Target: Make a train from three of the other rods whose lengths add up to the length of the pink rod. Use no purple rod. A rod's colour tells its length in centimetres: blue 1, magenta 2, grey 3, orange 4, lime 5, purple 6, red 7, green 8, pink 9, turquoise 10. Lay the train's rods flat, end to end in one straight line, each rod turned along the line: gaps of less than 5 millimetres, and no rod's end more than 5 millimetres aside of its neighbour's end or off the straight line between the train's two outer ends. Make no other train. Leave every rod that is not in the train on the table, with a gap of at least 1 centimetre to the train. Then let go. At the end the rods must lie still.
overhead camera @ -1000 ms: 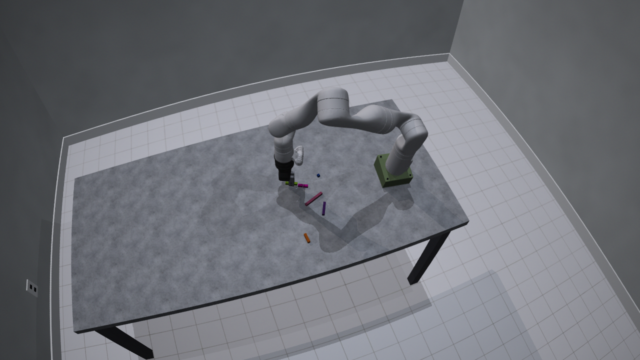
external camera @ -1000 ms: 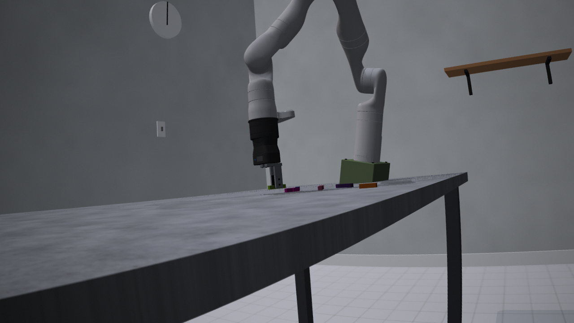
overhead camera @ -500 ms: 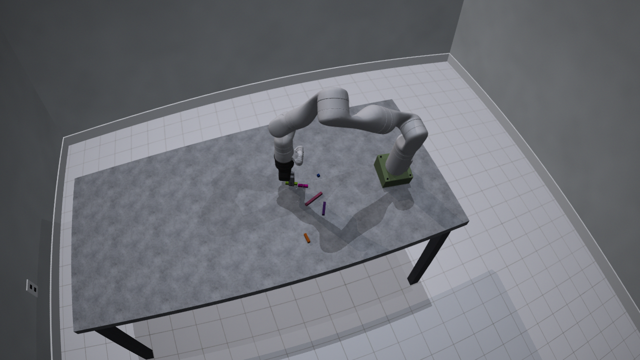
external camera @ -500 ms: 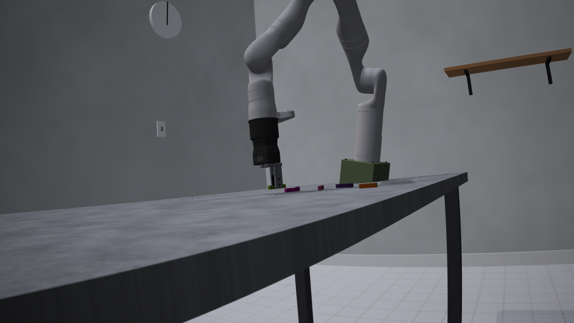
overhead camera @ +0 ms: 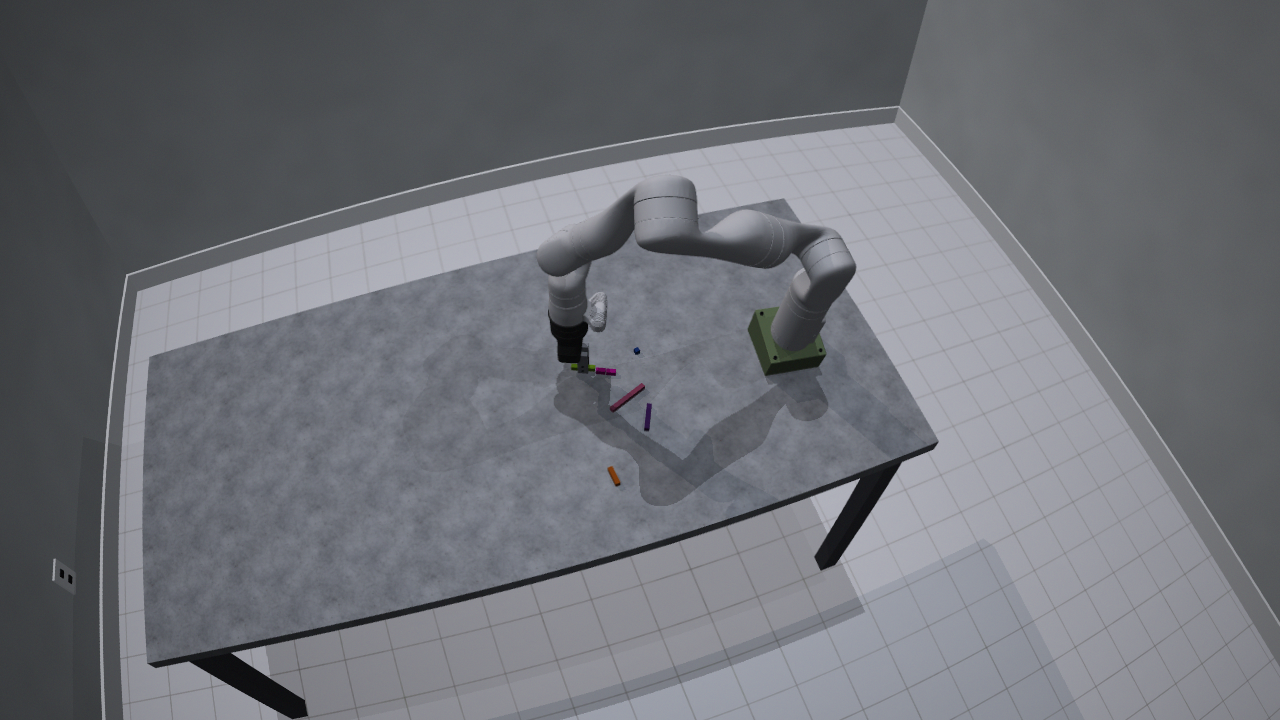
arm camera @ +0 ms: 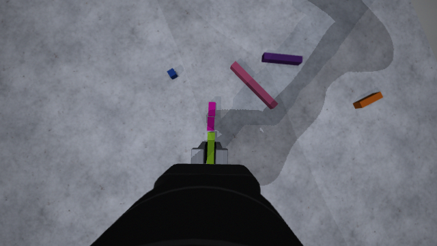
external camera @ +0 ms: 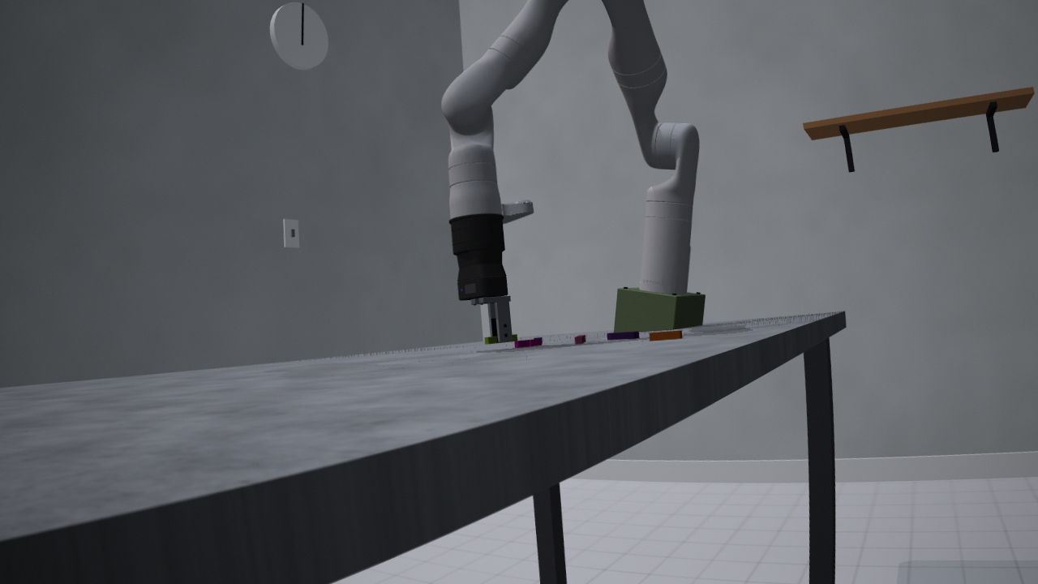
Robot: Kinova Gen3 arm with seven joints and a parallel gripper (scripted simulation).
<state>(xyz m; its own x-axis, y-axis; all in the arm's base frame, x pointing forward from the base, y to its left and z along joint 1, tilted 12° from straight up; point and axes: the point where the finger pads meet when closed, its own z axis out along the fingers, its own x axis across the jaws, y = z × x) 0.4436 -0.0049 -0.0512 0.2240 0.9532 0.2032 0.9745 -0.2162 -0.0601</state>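
My gripper (arm camera: pixel 210 149) is shut on the lime rod (arm camera: pixel 211 147), low at the table top. The lime rod also shows in the exterior view (external camera: pixel 500 338) and in the top view (overhead camera: pixel 578 366). Two magenta rods lie end to end in line with it: the near one (arm camera: pixel 210 123) right at the lime rod's far end, the far one (arm camera: pixel 212 108) beyond. They show as one magenta strip in the top view (overhead camera: pixel 605 370). The pink rod (arm camera: pixel 253 85) lies slanted to the right, apart from this line.
A purple rod (arm camera: pixel 282 58) lies beyond the pink rod. A small blue rod (arm camera: pixel 172 73) lies to the far left. An orange rod (arm camera: pixel 367 100) lies far right. The arm's green base (overhead camera: pixel 785 340) stands on the table's right part.
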